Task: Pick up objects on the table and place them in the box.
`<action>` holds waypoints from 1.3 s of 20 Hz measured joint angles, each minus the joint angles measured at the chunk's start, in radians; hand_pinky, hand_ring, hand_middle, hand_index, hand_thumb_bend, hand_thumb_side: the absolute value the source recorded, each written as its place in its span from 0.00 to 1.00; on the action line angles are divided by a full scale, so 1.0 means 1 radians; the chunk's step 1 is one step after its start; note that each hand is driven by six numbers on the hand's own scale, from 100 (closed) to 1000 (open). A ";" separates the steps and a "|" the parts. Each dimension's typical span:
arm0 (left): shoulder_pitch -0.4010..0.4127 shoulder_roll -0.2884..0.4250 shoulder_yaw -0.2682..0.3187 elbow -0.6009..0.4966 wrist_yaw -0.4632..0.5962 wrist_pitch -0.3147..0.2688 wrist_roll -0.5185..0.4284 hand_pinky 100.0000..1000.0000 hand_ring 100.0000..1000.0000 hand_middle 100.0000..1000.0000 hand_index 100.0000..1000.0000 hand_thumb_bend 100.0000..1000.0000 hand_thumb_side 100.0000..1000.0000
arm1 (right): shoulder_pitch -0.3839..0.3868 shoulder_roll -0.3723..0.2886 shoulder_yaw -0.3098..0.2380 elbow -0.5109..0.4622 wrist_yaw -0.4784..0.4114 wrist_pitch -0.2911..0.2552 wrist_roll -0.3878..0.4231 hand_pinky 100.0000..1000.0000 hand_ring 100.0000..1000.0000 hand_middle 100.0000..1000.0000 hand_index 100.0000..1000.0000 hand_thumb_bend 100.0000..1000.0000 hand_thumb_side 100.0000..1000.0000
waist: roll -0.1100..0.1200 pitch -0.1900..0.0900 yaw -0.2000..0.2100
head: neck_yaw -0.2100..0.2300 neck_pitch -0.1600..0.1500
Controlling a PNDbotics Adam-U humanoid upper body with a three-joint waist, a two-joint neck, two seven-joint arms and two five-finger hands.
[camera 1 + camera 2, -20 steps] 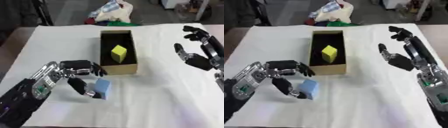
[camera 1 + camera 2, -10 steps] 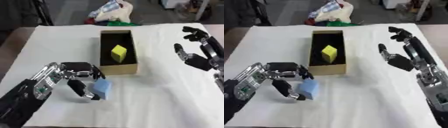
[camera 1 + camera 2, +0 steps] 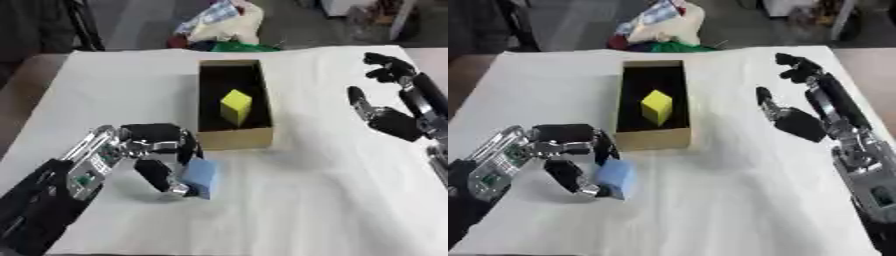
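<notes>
left hand [image 3: 156, 150] pinches light-blue block [image 3: 200, 178] between thumb and fingers, near cardboard box [image 3: 232, 140] | yellow cube [image 3: 234, 104] inside | right hand [image 3: 795, 117] relaxed, empty

Blue block [image 3: 202, 177] in about the same spot on the white cloth as a second ago, just in front of the near end of the cardboard box [image 3: 234, 138]. Left hand [image 3: 158, 155] barely moved, fingers and thumb still curled round the block's left face. Forearm angled a touch lower into the near left corner. Block tilted slightly, its base at the cloth.
</notes>
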 measured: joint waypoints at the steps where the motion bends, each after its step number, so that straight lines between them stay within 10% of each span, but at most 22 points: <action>1: 0.001 0.000 0.003 -0.004 0.002 0.006 0.019 0.56 0.41 0.27 0.62 0.34 0.55 | 0.000 0.000 0.000 0.000 0.000 0.000 0.000 0.80 0.79 0.85 0.96 0.11 0.65 | 0.000 0.000 0.000 | 0.000 0.000; 16: -0.064 0.138 0.065 -0.188 0.045 0.072 0.160 0.54 0.37 0.23 0.54 0.31 0.54 | 0.005 0.000 0.003 0.012 0.000 -0.008 0.008 0.80 0.79 0.85 0.96 0.08 0.66 | 0.006 -0.003 -0.002 | 0.001 -0.001; 26: -0.266 0.053 0.103 0.023 -0.014 0.154 0.195 0.56 0.40 0.25 0.57 0.35 0.56 | -0.012 0.025 0.045 0.013 0.000 -0.033 0.050 0.80 0.79 0.85 0.96 0.08 0.67 | 0.006 -0.002 -0.047 | 0.029 -0.010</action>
